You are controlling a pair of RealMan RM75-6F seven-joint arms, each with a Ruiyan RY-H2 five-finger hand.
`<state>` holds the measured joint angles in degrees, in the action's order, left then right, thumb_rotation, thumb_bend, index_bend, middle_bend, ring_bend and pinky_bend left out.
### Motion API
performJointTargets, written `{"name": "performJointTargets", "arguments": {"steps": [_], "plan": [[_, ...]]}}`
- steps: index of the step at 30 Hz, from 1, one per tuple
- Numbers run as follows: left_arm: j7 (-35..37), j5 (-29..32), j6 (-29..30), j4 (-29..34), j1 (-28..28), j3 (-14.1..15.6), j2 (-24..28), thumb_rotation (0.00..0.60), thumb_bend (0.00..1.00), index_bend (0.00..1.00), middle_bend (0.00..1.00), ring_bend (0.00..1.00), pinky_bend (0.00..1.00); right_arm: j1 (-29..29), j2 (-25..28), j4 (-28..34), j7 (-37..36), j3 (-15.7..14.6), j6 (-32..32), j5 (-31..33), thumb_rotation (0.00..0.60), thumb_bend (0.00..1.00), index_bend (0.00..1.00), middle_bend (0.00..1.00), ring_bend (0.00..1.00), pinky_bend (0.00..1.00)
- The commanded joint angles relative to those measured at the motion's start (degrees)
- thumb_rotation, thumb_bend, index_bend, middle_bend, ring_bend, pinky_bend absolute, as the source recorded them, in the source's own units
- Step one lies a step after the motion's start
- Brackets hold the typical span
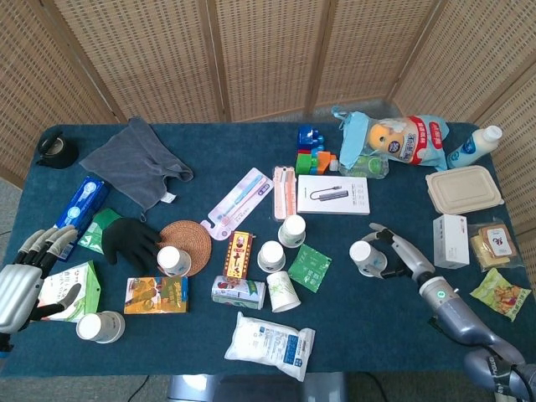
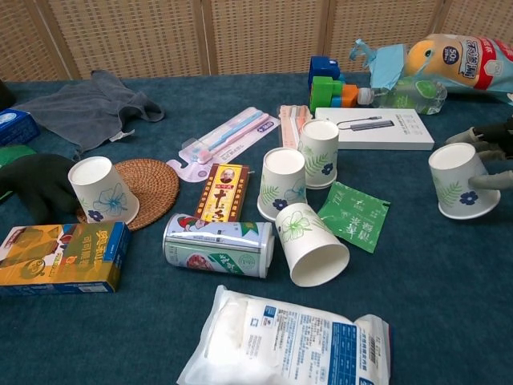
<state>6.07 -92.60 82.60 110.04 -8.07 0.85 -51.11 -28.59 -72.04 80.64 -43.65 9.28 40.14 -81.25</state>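
Note:
My right hand (image 1: 405, 257) grips a flower-printed paper cup (image 1: 366, 255) at the table's right side, and the cup stands nearly upright on the blue cloth. In the chest view the same cup (image 2: 461, 191) is at the right edge, with the fingers (image 2: 490, 178) wrapped behind it. My left hand (image 1: 20, 285) hovers at the front left corner, fingers spread and holding nothing. It is beside a green-and-white carton (image 1: 74, 289) and another paper cup (image 1: 100, 327). The chest view does not show the left hand.
Three more cups (image 1: 270, 255) cluster mid-table, one tipped over (image 2: 313, 245). Nearby lie a can (image 2: 220, 245), a white pouch (image 2: 292, 343), a green sachet (image 2: 354, 215) and a cup on a woven coaster (image 1: 186, 243). A black glove (image 1: 130, 240), boxes and snacks (image 1: 450, 241) surround them.

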Motion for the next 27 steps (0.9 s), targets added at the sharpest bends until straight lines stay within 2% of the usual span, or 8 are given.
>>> {"name": "performJointTargets", "arguments": {"steps": [1, 7, 12, 20, 27], "plan": [[0.08, -0.09, 0.08, -0.02, 0.06, 0.03, 0.01, 0.600, 0.41, 0.00, 0.09, 0.05, 0.00, -0.02, -0.59, -2.05, -2.27, -1.23, 1.35, -1.59, 0.600, 0.39, 0.23, 0.00, 0.00, 0.00], [0.46, -0.52, 0.66, -0.17, 0.25, -0.06, 0.06, 0.600, 0.41, 0.00, 0.09, 0.05, 0.00, 0.30, 0.05, -3.52, -4.63, -2.84, 3.77, -3.41, 0.600, 0.45, 0.17, 0.00, 0.00, 0.00], [0.68, -1.02, 0.82, -0.24, 0.28, 0.00, 0.00, 0.600, 0.41, 0.00, 0.09, 0.05, 0.00, 0.37, 2.42, -2.29, -2.56, -3.68, 5.39, -4.02, 0.600, 0.48, 0.13, 0.00, 0.00, 0.00], [0.82, -1.18, 0.95, -0.39, 0.45, 0.12, -0.06, 0.600, 0.41, 0.00, 0.09, 0.05, 0.00, 0.92, 7.57, 4.29, 4.59, -4.22, 6.88, -1.95, 0.600, 0.48, 0.08, 0.00, 0.00, 0.00], [-0.09, -0.84, 1.13, -0.48, 0.92, 0.33, -0.37, 0.600, 0.41, 0.00, 0.09, 0.05, 0.00, 3.69, 11.44, 11.85, 13.60, -2.81, 13.51, 1.98, 0.600, 0.48, 0.10, 0.00, 0.00, 0.00]]}}
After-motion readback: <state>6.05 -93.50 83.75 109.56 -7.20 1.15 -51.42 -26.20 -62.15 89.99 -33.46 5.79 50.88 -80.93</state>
